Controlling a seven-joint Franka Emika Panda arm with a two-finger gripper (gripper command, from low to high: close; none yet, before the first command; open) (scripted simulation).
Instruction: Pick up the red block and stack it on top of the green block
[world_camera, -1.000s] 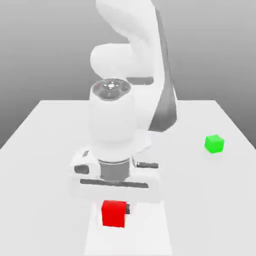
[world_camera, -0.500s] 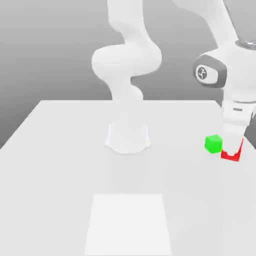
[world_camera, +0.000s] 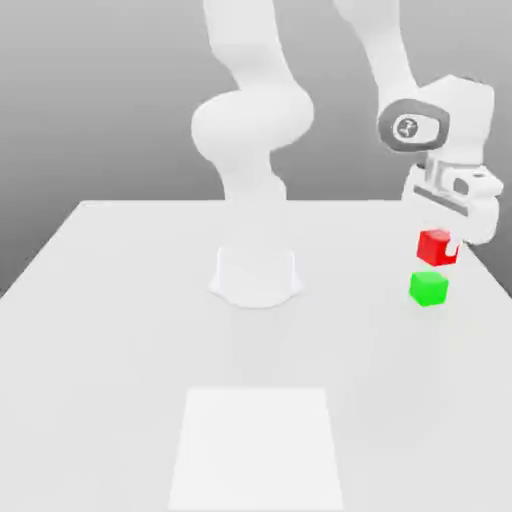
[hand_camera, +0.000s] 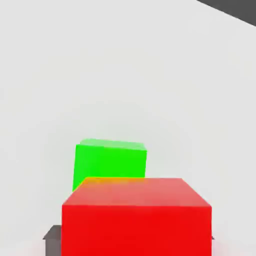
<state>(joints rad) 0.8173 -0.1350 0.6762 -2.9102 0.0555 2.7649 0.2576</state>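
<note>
1. The green block (world_camera: 429, 288) rests on the white table (world_camera: 120, 330), near the table's edge on the exterior view's right, well apart from the arm's base (world_camera: 256, 275)
2. The red block (world_camera: 436, 246) hangs in the air just above the green block, with a small gap between the two cubes; it is not touching the green block
3. The gripper (world_camera: 445, 243) is clenched on the red block, with the white hand body directly above the cube
4. In the hand view, the red block (hand_camera: 136, 217) fills the near field and overlaps the green block (hand_camera: 110, 162), which sits on the table (hand_camera: 125, 60) beyond it
5. The arm reaches from its base toward the green block, wrist bent downward over both cubes
</note>
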